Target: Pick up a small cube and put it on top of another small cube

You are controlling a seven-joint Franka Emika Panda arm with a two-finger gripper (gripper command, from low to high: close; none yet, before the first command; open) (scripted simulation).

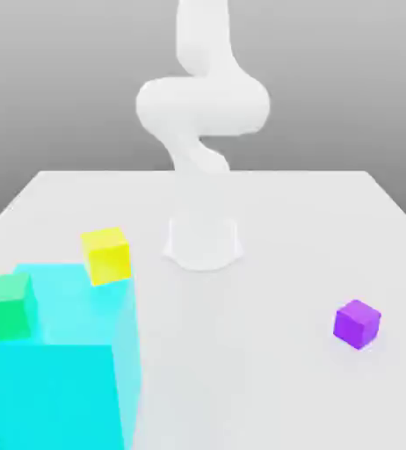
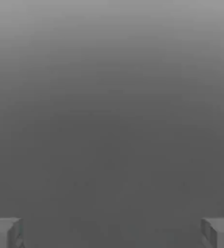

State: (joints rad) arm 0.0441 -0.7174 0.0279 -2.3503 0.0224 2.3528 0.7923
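Finding the fingers released and spread wide apart, with the small purple cube lying on the bench.
Observed in the exterior view: purple cube set down toward the bench's right edge, well apart from the large cyan block, with one upright edge turned toward the camera. Noted the cyan block standing at the exterior view's left, toward the near side. Recorded on its top: the small green cube by the near left corner, and the small yellow cube by the far right corner, apart from each other. Noted the white arm rising above its base, between block and purple cube, farther back.
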